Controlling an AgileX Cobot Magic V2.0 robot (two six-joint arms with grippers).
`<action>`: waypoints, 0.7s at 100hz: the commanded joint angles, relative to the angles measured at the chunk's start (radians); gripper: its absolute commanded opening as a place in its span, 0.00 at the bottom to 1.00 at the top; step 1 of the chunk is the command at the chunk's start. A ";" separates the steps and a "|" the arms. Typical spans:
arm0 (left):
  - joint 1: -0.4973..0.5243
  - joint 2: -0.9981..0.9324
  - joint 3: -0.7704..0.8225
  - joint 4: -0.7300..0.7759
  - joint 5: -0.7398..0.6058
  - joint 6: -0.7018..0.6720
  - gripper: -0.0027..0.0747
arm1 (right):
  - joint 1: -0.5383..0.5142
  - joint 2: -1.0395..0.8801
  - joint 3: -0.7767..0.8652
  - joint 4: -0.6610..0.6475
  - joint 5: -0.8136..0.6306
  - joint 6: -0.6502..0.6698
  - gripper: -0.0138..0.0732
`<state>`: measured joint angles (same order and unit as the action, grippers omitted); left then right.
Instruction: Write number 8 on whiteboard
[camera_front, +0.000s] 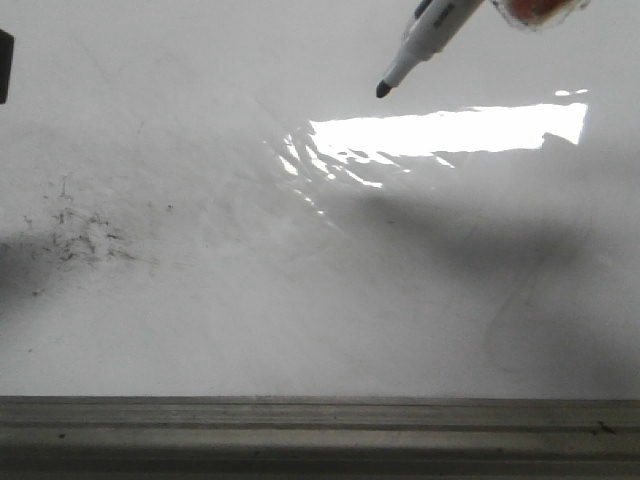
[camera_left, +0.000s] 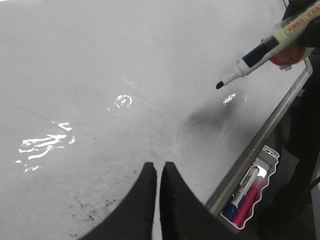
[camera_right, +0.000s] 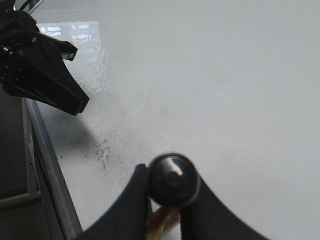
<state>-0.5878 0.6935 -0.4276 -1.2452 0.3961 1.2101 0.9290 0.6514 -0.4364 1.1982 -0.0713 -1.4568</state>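
The whiteboard (camera_front: 200, 120) lay flat and glossy across the front view, a bright glare patch (camera_front: 450, 130) burning at about two o'clock of centre, and no drawn figure showed anywhere on it. The marker (camera_front: 425, 45) hung in from the one o'clock corner, tilted, its black tip (camera_front: 383, 90) pointing down toward seven o'clock and clear of the surface, with its shadow (camera_front: 450, 235) spread dark on the board below. The right gripper (camera_right: 167, 200) had its two fingers clamped on the marker, whose round dark end filled the gap between them in the right wrist view. Over at nine o'clock in the front view sat a scatter of black ink specks (camera_front: 80, 235) and grey smudging. The left gripper (camera_left: 157, 175) hovered low over the board, its fingers (camera_left: 142, 200) pressed together with only a thin slit between them, holding nothing. Along the six o'clock edge ran the grey metal ledge (camera_front: 320, 430). In the left wrist view a small white tray (camera_left: 252, 197) hung beside that ledge, holding a blue marker (camera_left: 240, 195) and a pink marker (camera_left: 247, 205) side by side.
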 joint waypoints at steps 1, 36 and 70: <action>-0.002 -0.003 -0.025 -0.035 -0.018 0.002 0.01 | 0.002 -0.004 -0.034 -0.014 -0.025 -0.011 0.09; -0.002 -0.001 -0.025 -0.035 -0.018 0.002 0.01 | 0.002 -0.004 -0.034 -0.014 -0.025 -0.011 0.09; -0.002 -0.001 -0.025 -0.035 -0.018 0.002 0.01 | 0.002 -0.004 -0.034 -0.014 0.019 -0.011 0.09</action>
<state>-0.5878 0.6935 -0.4276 -1.2452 0.3961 1.2101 0.9290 0.6514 -0.4364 1.1960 -0.0541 -1.4587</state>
